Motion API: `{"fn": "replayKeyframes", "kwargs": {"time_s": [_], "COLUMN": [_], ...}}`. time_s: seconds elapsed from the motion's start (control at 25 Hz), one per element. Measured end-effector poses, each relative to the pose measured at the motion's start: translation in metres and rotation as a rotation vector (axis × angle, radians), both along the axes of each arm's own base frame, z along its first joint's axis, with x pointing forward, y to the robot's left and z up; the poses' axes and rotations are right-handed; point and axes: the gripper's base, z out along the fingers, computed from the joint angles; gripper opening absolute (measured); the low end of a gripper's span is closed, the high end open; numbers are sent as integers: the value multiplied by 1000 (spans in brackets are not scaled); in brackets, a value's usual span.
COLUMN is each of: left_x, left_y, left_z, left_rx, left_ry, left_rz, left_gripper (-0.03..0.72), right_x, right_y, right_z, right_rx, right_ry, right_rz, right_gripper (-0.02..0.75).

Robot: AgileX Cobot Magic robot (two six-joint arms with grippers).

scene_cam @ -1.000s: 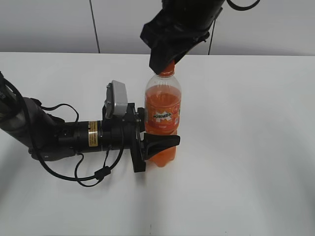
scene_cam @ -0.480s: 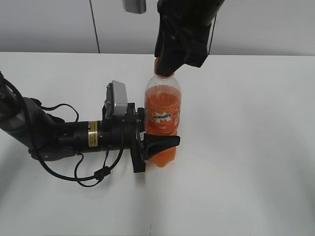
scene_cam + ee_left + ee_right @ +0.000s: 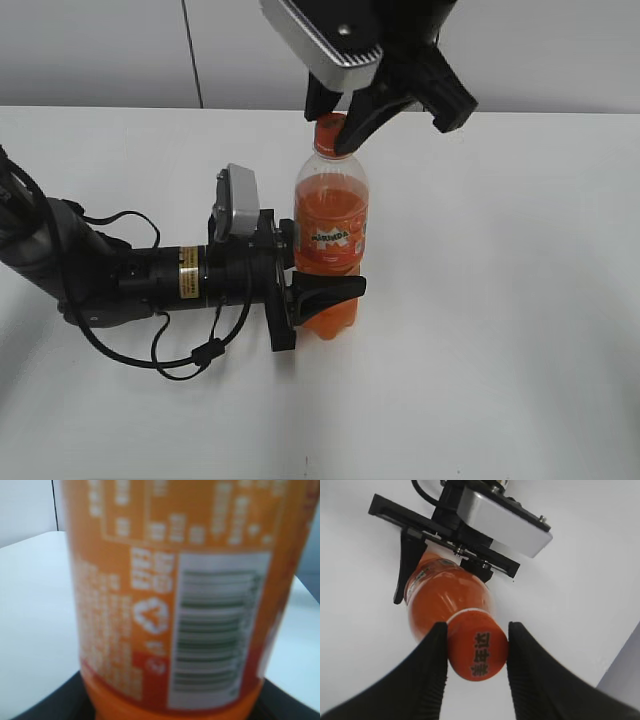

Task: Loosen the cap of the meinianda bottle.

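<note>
Right gripper (image 3: 476,655): black ribbed fingers either side of the small round orange plastic cap (image 3: 478,652); both pads touching, gripping it between them.
Cap: between those fingers, top marking facing the wrist camera.
Left gripper (image 3: 325,290): low down, jaws closed round the tall clear plastic Mirinda bottle of orange drink (image 3: 331,235), holding it upright on the white table (image 3: 520,300).
Risk: fingers skid round the cap if squeeze is weak; bottle twists in lower clamp, cap stays tight.

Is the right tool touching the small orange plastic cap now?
Touching. In the right wrist view, both fingers of the right tool press against the cap's sides.
</note>
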Motion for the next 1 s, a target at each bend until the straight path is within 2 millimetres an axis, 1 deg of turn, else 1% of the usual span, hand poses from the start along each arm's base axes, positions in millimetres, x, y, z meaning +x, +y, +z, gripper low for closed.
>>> {"fn": "replayKeyframes", "kwargs": {"time_s": [0.32,0.44,0.6,0.8,0.92,1.0], "left_x": [0,0,0,0,0,0], "left_y": [0,0,0,0,0,0], "left_z": [0,0,0,0,0,0], "left_rx": [0,0,0,0,0,0], "left_ry": [2,3,3,3,3,3], "left_rz": [0,0,0,0,-1,-1], "left_gripper": [382,382,382,382,382,382], "right_x": [0,0,0,0,0,0], "right_y": [-1,-1,-1,0,0,0], "right_z": [0,0,0,1,1,1], "right_rx": [-59,-70,-73,-63,-49,-28], "right_ry": [-152,-183,-193,-169,-142,-101], "right_rz": [359,435,456,395,333,245], "right_gripper": [273,273,273,272,272,287]}}
